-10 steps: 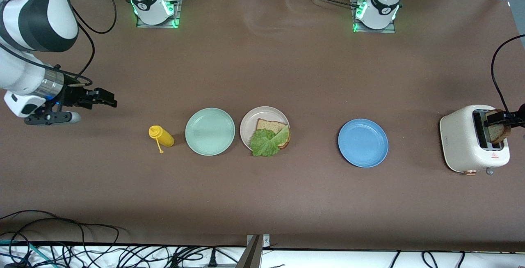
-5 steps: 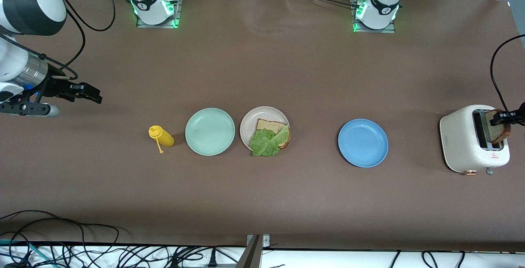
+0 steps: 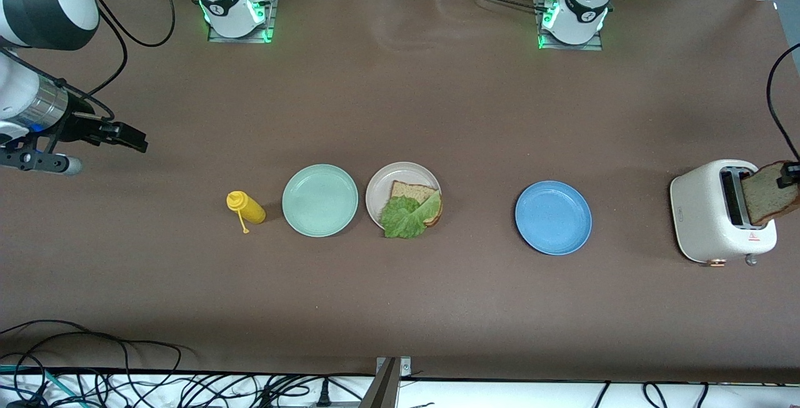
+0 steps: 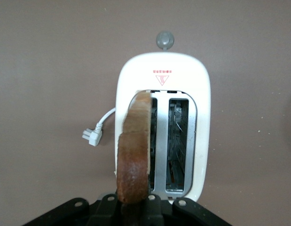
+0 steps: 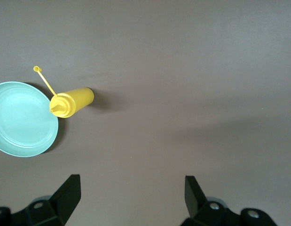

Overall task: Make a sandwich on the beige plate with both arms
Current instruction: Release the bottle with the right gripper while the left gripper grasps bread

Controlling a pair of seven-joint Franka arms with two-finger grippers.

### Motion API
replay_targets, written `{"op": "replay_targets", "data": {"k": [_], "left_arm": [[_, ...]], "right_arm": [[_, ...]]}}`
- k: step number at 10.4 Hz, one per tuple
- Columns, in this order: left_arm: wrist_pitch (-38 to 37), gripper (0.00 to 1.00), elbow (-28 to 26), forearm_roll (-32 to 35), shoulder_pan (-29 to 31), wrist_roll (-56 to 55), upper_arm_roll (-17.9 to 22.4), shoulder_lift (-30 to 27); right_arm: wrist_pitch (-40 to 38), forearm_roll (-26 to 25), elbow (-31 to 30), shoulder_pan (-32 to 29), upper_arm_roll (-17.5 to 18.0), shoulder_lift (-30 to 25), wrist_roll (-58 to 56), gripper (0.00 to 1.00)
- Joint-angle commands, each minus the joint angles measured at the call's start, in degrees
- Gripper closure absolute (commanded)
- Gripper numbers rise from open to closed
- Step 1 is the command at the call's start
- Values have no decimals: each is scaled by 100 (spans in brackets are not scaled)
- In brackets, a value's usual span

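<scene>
1. The left gripper (image 4: pixel 133 207) is clamped on the edge of a square brown wholegrain toast slice (image 3: pixel 770 199), held over the white 2-slot plastic toaster (image 3: pixel 706 211) at the left arm's end of the brown table (image 3: pixel 400 308).
2. The toast looks light, stiff and brittle. An edge pinch works, but a hard squeeze would likely crumble the crust.
3. The round beige plastic plate (image 3: pixel 381 178) sits mid-table between the mint-green plate (image 3: pixel 320 200) and the blue plate (image 3: pixel 553 217). It carries another toast slice (image 3: pixel 409 191) under a ruffled green lettuce leaf (image 3: pixel 403 217), soft and easily shifted.
4. The right gripper (image 5: pixel 131 193) waits with jaws wide apart and empty, over bare table at the right arm's end, with the yellow squeeze bottle (image 3: pixel 247 207) in its view.
5. The toaster bears a red triangle mark with small red lettering, unreadable.
</scene>
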Motion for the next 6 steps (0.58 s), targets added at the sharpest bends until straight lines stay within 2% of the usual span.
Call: {"op": "replay_targets", "data": {"k": [1,3,4,6], "left_arm": [[-151,100,-37,99,-17,48,-102,-507],[-544,100,233,3,-17,-22,-426,-702],[-869,100,522,-381,-17,-66,-654,-694],[-1030,100,447,-1303,-26,-119,-944,-650]], "right_arm": [[-216,-69,40,-97,89,-13,113,0],[-217,-95,101,-132,71,31,69,0],[-225,-69,119,-149,62,75,69,0],[-279,-34,136,-141,27,84,130,0]]}}
